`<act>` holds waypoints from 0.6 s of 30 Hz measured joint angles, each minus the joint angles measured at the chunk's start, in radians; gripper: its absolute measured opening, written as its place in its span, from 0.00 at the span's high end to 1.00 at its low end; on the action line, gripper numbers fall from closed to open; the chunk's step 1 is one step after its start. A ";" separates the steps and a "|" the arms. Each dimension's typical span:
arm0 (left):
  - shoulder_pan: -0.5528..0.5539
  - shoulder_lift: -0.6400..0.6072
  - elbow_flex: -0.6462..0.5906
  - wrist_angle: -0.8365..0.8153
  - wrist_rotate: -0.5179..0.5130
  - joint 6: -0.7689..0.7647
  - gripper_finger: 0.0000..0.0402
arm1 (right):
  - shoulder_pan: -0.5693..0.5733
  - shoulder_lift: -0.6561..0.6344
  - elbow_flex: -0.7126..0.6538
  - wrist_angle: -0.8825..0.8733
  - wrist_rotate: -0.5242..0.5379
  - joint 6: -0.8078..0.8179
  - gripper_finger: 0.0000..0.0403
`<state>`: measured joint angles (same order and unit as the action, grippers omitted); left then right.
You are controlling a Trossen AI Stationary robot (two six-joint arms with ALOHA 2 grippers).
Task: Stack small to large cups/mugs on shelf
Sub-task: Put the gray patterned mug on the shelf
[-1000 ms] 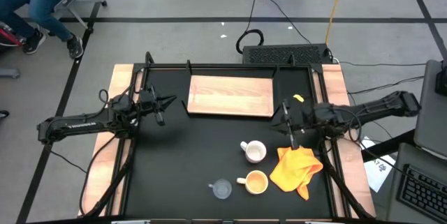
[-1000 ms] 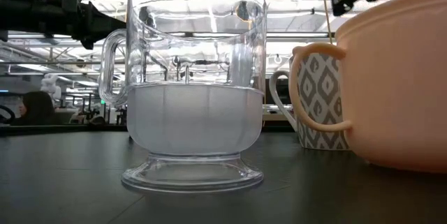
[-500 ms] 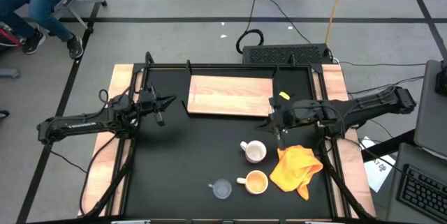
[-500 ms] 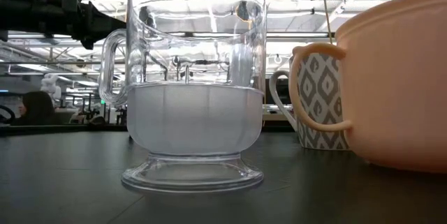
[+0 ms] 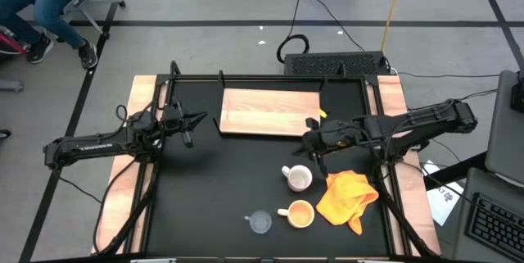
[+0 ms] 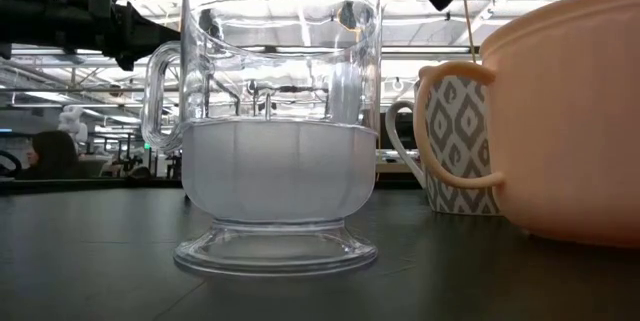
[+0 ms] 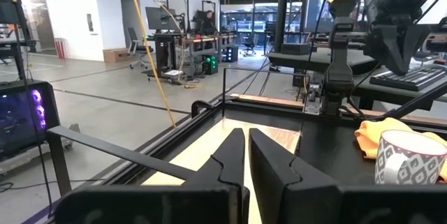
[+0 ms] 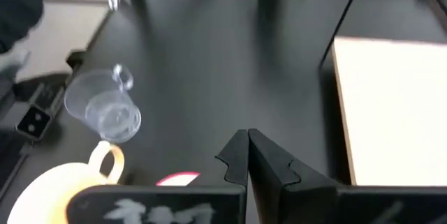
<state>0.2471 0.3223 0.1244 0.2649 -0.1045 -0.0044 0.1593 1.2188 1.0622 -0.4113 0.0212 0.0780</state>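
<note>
Left arm stretched in from the left side, left end effector (image 5: pixel 199 119) aloft over the desk's (image 5: pixel 221 181) left part, fingers (image 7: pixel 234 155) pressed together. Right arm reaching in from the right, right end effector (image 5: pixel 309 147) near centre, fingers (image 8: pixel 241 155) closed.

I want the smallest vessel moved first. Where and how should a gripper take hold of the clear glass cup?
The clear glass cup stands upright and apart from the orange-yellow mug, with a small handle on one side. Probably best to come from straight above and pinch the rim wall on a side away from the handle. The right gripper, now shut, is nearer.
</note>
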 joint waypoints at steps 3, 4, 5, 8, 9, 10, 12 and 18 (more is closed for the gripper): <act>0.000 0.000 0.000 0.000 0.000 0.000 0.94 | 0.000 0.035 0.053 -0.081 0.000 0.026 1.00; 0.000 0.000 0.000 0.000 0.000 0.000 0.94 | 0.000 0.043 0.065 -0.100 0.000 0.037 1.00; 0.000 0.000 0.000 -0.001 0.000 0.000 0.94 | 0.000 0.048 0.076 -0.118 0.000 0.050 1.00; 0.000 0.000 0.000 0.000 0.000 0.000 0.94 | 0.000 0.057 0.103 -0.201 0.000 0.097 1.00; 0.000 0.000 0.000 -0.001 0.000 0.000 0.94 | 0.000 0.057 0.108 -0.229 0.000 0.116 1.00; 0.000 0.000 0.000 0.000 0.000 0.000 0.94 | 0.000 0.057 0.109 -0.249 0.000 0.134 1.00; 0.000 0.000 0.000 -0.001 0.000 0.000 0.94 | 0.000 0.057 0.110 -0.278 0.000 0.166 1.00; 0.000 0.000 0.000 -0.001 0.000 0.000 0.94 | 0.000 0.071 0.110 -0.322 0.000 0.272 1.00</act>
<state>0.2474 0.3225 0.1242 0.2642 -0.1043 -0.0044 0.1589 1.2898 1.1717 -0.7338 0.0208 0.3500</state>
